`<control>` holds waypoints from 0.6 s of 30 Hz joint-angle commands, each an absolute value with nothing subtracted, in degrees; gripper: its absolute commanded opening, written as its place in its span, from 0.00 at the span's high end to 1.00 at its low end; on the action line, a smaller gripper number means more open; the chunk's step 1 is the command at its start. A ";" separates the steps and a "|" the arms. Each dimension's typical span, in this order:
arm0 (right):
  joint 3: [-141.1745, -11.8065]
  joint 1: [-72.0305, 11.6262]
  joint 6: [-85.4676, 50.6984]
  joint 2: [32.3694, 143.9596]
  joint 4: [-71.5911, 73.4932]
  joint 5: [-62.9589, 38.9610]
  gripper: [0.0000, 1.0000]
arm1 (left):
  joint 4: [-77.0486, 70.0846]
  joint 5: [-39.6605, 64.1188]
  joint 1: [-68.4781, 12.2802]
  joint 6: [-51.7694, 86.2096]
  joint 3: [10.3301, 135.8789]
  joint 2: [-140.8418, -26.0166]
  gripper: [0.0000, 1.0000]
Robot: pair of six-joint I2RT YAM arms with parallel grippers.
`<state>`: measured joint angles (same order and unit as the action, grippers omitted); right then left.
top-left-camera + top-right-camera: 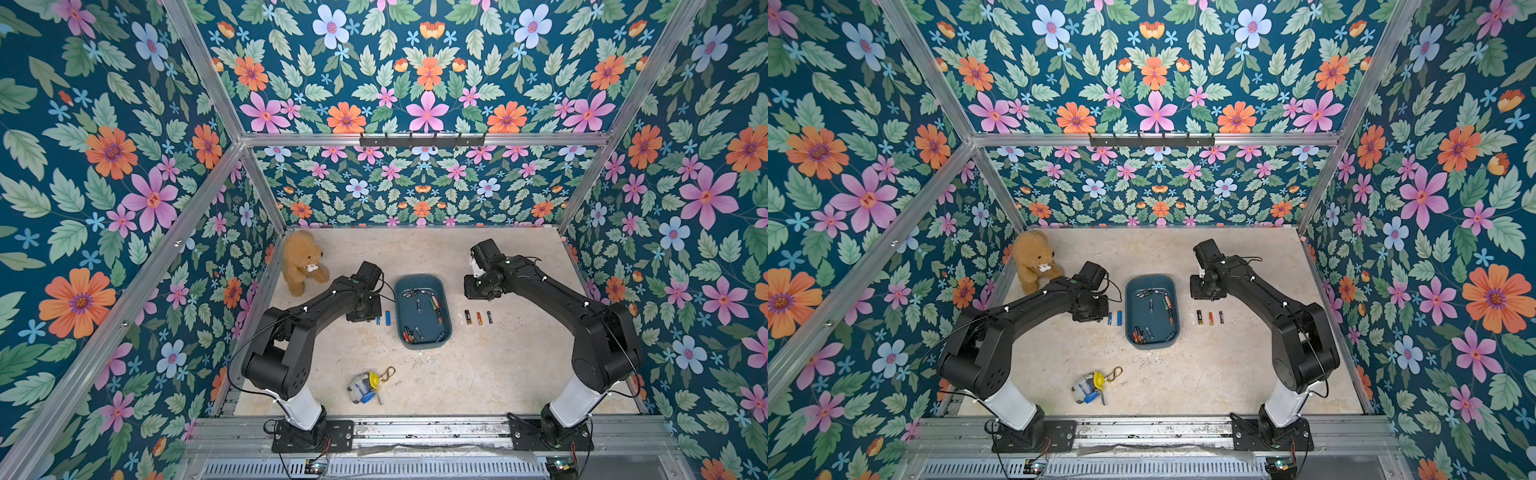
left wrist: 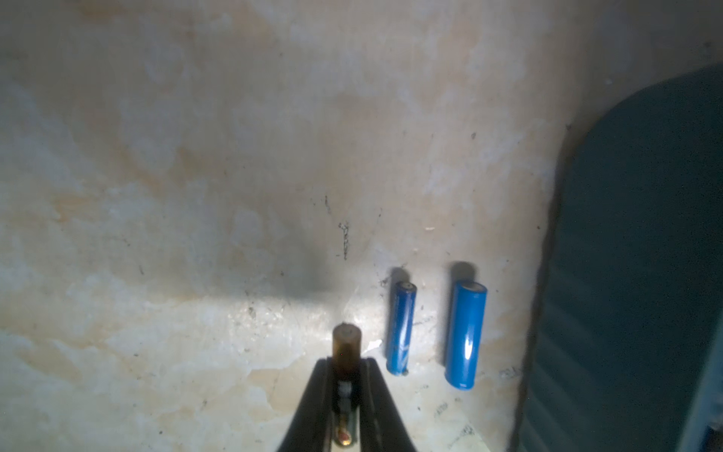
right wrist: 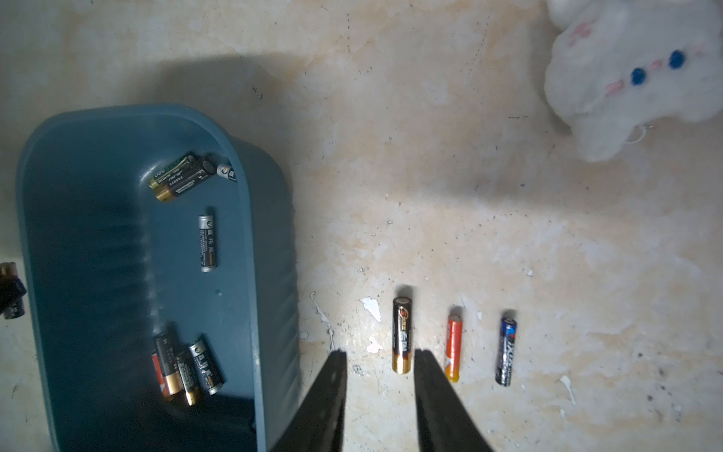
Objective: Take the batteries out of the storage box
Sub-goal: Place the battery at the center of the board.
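Five batteries (image 3: pixel 401 334) out on the worktop (image 3: pixel 508 235), your left jaws clenching a sixth battery (image 2: pixel 346 346), right jaws released and empty, and plenty left waiting in the box (image 3: pixel 270 254).

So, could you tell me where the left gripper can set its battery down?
Free: the table beside the thin blue battery, away from the storage box, and the wide stretch between box and keychain toy. Crowded: the strip by the box, where the thick blue battery lies.

- A robot test booth is shown: silver aluminium frame bars (image 1: pixel 299 139), teal floral-print wall panels (image 1: pixel 428 62).
- Black jointed arms (image 1: pixel 316 303) are bolted onto a grey metal rail (image 1: pixel 428 430).
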<state>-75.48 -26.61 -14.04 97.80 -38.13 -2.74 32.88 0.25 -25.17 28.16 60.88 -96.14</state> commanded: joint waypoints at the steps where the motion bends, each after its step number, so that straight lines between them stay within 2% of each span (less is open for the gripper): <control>1: -75.85 -26.76 -14.75 98.18 -39.31 -1.76 0.65 | 31.87 0.62 -24.85 25.94 60.89 -96.76 0.83; 18: -77.42 -26.88 -14.86 99.37 -40.40 -1.32 0.65 | 29.27 0.84 -24.35 24.75 59.80 -99.45 0.83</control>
